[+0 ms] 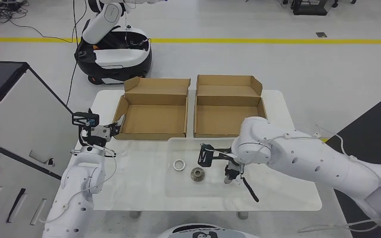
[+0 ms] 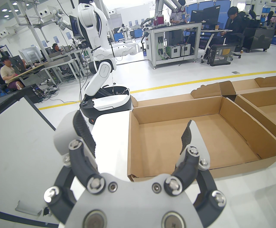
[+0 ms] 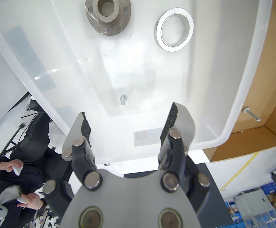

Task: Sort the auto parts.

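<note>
Three metal parts lie apart in the translucent white tray: a holed flange with raised hub, a plain bright ring near it, a small bolt; a longer hex bolt lies in a cardboard box beside the tray rim.

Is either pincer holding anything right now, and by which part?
Nothing is held. The left pincer and the right pincer are both open and empty.

Flange clipped by right wrist view's edge; 2nd box clipped by left wrist view's edge.
</note>
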Controlling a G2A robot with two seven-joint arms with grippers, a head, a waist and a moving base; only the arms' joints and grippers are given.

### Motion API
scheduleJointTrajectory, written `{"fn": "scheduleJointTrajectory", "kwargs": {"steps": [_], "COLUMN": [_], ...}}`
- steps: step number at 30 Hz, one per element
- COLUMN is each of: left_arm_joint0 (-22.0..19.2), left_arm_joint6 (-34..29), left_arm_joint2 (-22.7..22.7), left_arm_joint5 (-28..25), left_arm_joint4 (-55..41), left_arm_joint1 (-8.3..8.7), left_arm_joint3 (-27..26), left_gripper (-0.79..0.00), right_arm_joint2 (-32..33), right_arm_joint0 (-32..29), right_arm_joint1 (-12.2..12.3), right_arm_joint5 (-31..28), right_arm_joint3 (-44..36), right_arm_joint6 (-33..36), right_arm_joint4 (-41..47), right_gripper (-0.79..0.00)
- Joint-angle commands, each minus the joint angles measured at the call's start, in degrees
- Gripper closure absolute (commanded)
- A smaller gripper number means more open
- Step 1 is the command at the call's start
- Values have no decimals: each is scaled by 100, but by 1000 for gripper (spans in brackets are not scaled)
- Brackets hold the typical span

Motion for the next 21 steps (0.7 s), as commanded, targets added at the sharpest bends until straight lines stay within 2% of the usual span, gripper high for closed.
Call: {"fn": "scheduleJointTrajectory", "kwargs": {"steps": [1,14,21], "left_arm_joint0": [0,0,0], "left_arm_joint6": [0,0,0], "left_arm_joint2": [0,0,0], "left_arm_joint5": [0,0,0], "left_arm_joint4": [0,0,0], "left_arm_joint1": [0,0,0], "left_arm_joint3": [0,0,0], "left_gripper": [-785,-785,-785], "right_arm_joint2": [0,-148,-282], "right_arm_joint0": [-17,-57,-15], "right_arm_joint1": [-21,-106,-136], "right_arm_joint5": [-17,-19,-37], "right_arm_joint3": [25,256,343], "right_arm_joint6": [14,56,56], "right_arm_joint4": [-13,-63,-42], "right_gripper": [-628,-591,-489]}}
